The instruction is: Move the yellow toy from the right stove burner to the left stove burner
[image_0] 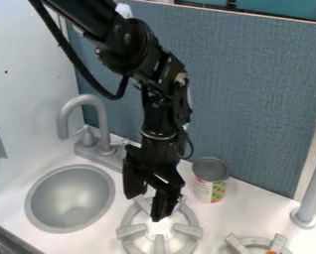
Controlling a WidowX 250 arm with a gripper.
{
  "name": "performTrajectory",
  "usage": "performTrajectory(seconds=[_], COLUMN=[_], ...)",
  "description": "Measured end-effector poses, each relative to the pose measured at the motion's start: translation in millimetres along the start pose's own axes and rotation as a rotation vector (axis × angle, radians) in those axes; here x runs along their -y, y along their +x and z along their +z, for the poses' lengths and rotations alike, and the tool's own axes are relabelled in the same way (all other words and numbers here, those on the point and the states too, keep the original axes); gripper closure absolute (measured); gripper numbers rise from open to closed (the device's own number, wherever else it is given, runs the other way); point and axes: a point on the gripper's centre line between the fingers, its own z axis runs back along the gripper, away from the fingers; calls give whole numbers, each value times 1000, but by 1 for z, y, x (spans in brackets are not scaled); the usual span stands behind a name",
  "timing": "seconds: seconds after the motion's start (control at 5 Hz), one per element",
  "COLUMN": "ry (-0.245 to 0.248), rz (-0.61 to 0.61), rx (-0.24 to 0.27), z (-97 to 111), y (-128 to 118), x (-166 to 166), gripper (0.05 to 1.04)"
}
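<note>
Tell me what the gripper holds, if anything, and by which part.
Nothing is held: the gripper hangs over the burner nearer the sink, its fingers apart with no object between them.

Gripper: above burner, fingers apart.
Can: upright, right of the gripper, near blue panel.
Sink: left of burner.
Faucet: behind sink.

The tap blocks behind the sink, the can behind the ring's right side. Between can and pole seems free.
</note>
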Motion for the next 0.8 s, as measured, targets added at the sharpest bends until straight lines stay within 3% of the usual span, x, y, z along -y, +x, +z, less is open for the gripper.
performTrajectory(seconds=[0.2, 0.4, 0.6, 0.8], ry=[-6, -10, 30, 16], rz=[4, -29, -145, -229], rx=[-25, 65, 96, 117], z=[-9, -22, -18, -21], y=[-1, 35, 66, 81], x=[1, 23, 70, 96], gripper=[81, 81, 81, 81])
